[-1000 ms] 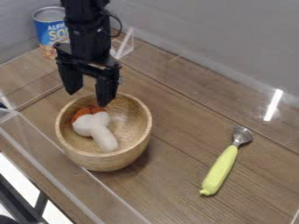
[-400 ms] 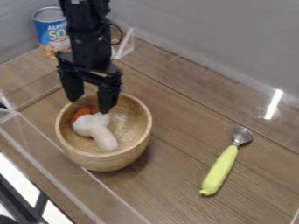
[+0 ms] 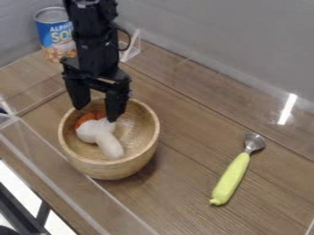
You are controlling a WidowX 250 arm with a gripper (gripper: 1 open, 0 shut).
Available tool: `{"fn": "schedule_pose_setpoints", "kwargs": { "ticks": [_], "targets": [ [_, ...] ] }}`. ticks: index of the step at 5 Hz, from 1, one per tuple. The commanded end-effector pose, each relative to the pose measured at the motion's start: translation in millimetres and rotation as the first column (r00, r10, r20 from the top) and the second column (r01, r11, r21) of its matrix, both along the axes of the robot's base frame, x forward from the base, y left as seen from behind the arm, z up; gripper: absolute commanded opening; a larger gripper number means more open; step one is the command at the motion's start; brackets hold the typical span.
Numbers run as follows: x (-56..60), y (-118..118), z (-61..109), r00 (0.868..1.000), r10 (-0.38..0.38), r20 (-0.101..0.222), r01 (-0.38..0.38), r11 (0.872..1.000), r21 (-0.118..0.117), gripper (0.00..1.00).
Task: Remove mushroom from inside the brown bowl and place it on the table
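**Camera view: claw over mushroom**

We see the claw (image 3: 99, 101) spread wide, empty, pointing down into the bowl (image 3: 145, 151). The mushroom (image 3: 101, 136) lies just below it, stem running down-right from the cap, off the worktop (image 3: 208, 110).

Against the earlier views, we see the gripper (image 3: 99, 112) sitting lower: its open black fingers (image 3: 116, 101) now dip past the rim of the brown bowl (image 3: 132, 152), where before they hung just above it. They straddle the orange cap end of the mushroom (image 3: 97, 134).
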State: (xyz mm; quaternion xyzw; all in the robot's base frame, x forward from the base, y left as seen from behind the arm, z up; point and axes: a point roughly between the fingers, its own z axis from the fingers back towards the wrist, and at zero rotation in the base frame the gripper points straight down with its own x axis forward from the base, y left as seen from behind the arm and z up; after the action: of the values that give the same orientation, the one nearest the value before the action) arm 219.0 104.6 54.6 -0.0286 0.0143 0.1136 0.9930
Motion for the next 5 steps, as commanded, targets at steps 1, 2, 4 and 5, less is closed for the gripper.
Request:
{"fn": "schedule_pose_setpoints", "kwargs": {
  "ticks": [1,2,4,5],
  "targets": [
    [2.8,-3,2.8,1.000,-0.011,0.016,0.011,1.000,0.005,1.00],
    [2.4,-4,-6.7,1.000,-0.009,0.017,0.009,1.000,0.006,1.00],
    [1.8,-7,-14.7,1.000,-0.009,0.017,0.009,1.000,0.010,1.00],
    [2.3,-8,-13.9,1.000,-0.007,0.017,0.007,1.000,0.010,1.00]
  ]
}}
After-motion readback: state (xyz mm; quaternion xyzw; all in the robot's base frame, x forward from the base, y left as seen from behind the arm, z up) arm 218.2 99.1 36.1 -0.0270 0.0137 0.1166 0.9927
